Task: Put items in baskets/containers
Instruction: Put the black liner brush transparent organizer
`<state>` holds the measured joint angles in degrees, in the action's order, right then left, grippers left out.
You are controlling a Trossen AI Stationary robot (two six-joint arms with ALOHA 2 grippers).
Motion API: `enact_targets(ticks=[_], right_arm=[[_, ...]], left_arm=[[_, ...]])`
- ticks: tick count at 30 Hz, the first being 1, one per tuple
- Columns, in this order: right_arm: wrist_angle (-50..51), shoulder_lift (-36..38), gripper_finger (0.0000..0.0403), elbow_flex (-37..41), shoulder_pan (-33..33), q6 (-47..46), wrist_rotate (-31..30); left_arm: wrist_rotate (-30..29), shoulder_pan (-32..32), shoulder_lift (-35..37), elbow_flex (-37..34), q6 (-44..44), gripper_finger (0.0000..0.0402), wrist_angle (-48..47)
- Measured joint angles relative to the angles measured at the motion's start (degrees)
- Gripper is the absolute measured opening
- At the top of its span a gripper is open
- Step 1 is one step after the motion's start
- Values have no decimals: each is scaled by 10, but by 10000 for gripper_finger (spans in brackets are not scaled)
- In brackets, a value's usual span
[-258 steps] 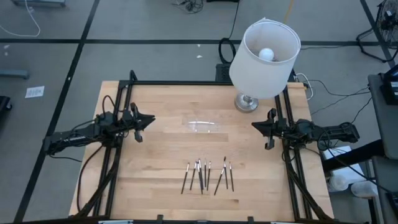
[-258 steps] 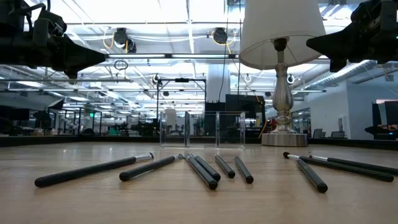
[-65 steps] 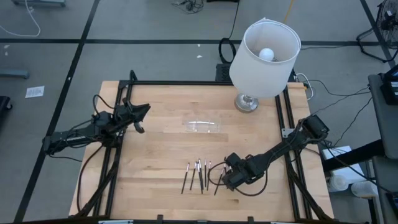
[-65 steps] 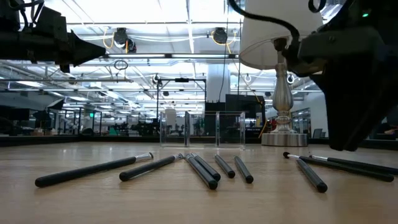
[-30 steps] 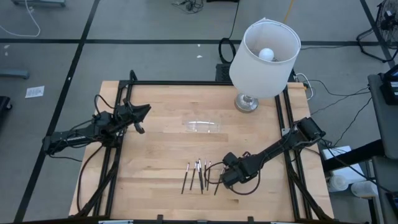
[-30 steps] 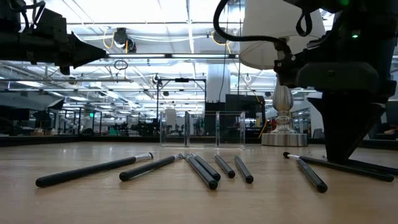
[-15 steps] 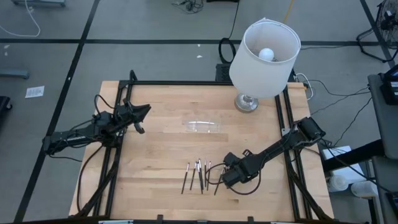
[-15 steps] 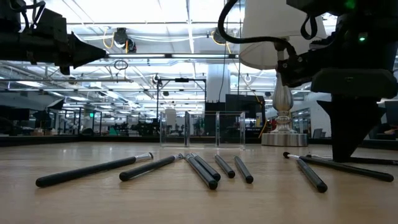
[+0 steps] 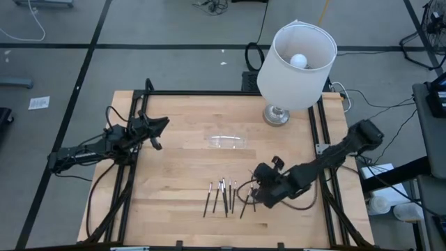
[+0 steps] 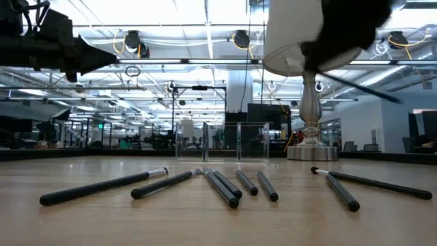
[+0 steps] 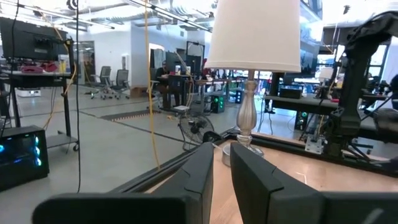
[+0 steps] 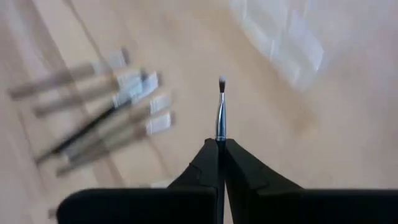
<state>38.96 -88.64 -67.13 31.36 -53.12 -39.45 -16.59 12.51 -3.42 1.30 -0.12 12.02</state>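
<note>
Wooden tabletop (image 9: pixel 174 167) fills the middle of my overhead feed, with the lamp (image 9: pixel 296 66) at its far right corner as my landmark. I make out the clear tray (image 9: pixel 227 141) only as a few glints, left of the lamp base; in the low view it shows as faint upright panes. The sticks (image 9: pixel 224 196) lie in a loose row near the front edge, well forward of the lamp; seven remain on the wood in the low view.

My right gripper (image 12: pixel 219 146) hangs above the row's right end, forward of the lamp, with its fingers pressed together on one stick (image 12: pixel 220 112), whose small dark tip pokes out ahead of them. In the low view that arm is a dark blur in front of the lamp, the stick a faint streak. The lying sticks are smeared in the right wrist feed.

My left gripper (image 9: pixel 157 134) waits far left of the lamp, above the table's left rail; its fingers stand slightly apart, holding nothing.

I can read no writing anywhere.
</note>
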Motion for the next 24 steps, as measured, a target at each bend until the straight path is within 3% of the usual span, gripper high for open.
enact_targets(ticks=[5, 10, 14, 17, 24], right_arm=[[-158, 71, 1, 0, -7, 222, -88], [-381, 96, 0, 10, -30, 503, -53], [-579, 95, 0, 80, -52, 652, 9], [-704, 95, 0, 151, -88, 686, 92], [-839, 79, 0, 262, -176, 598, 175]], left_arm=[[36, 0, -3, 0, -3, 60, -4], [101, 0, -12, 0, -4, 60, 21], [193, 0, -18, 0, 15, 60, 36], [245, 0, -30, 0, 21, 60, 56], [300, -6, -92, 0, -36, 60, 142]])
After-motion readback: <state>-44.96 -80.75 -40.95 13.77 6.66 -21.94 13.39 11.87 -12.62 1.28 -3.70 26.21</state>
